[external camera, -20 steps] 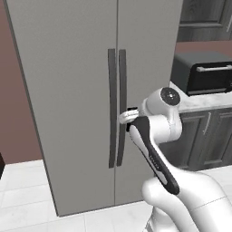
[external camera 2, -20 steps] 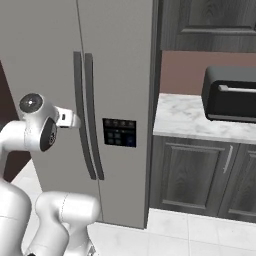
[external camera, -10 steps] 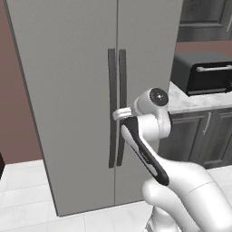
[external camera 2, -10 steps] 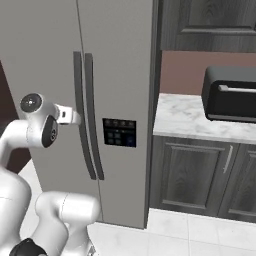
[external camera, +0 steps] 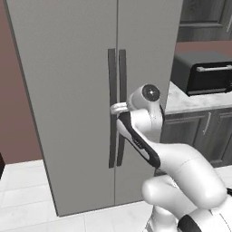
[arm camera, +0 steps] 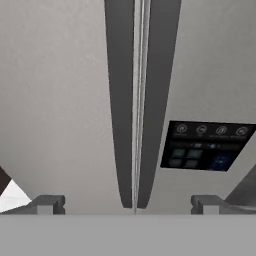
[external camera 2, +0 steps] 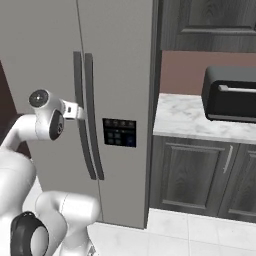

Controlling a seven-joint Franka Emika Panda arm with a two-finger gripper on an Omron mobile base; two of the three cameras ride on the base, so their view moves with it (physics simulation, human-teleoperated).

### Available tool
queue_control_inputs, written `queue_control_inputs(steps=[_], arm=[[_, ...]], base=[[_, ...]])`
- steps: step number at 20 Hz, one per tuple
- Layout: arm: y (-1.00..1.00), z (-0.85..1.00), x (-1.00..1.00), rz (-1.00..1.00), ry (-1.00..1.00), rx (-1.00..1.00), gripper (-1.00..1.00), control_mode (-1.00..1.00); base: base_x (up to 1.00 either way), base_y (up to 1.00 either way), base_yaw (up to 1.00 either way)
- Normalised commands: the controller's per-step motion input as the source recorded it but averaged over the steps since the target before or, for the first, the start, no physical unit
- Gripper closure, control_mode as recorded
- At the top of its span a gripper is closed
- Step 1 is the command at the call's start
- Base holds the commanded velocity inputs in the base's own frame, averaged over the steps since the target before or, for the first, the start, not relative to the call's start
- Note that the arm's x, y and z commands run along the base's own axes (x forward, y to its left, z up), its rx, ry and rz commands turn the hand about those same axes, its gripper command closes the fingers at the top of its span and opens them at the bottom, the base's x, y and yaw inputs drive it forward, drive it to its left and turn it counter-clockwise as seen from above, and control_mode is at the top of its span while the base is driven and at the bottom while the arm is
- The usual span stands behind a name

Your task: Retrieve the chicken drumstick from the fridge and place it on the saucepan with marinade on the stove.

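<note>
Fridge (external camera: pixel 81 90) doors shut; open gripper (arm camera: pixel 127 204) now nearer handles (arm camera: pixel 137 100).

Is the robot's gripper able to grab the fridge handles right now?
Probably yes. The open gripper faces the two dark handles of the shut fridge, with nothing between them; both handles sit between the fingertips.

Dark cabinets (external camera 2: pixel 200 175), marble counter (external camera 2: pixel 185 117)

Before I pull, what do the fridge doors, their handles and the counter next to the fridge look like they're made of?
Fridge doors: flat matte light grey, likely painted or brushed metal; no reflections.
Handles: dark, smooth long bars, metal or plastic; can't tell which.
Counter: white with grey veining, looks like polished marble or stone.
</note>
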Motion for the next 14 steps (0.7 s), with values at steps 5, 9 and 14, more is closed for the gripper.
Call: queue_control_inputs(steps=[5, 9, 14], arm=[[0.05, -0.04, 0.55, -0.06, 0.00, 0.00, -1.00, -1.00], [0.14, -0.03, 0.56, -0.07, 0.00, 0.00, -1.00, -1.00], [0.18, -0.04, 0.50, -0.08, 0.00, 0.00, -1.00, -1.00]], base=[[0.00, 0.00, 0.00], [0.00, 0.00, 0.00], [0.00, 0.00, 0.00]])
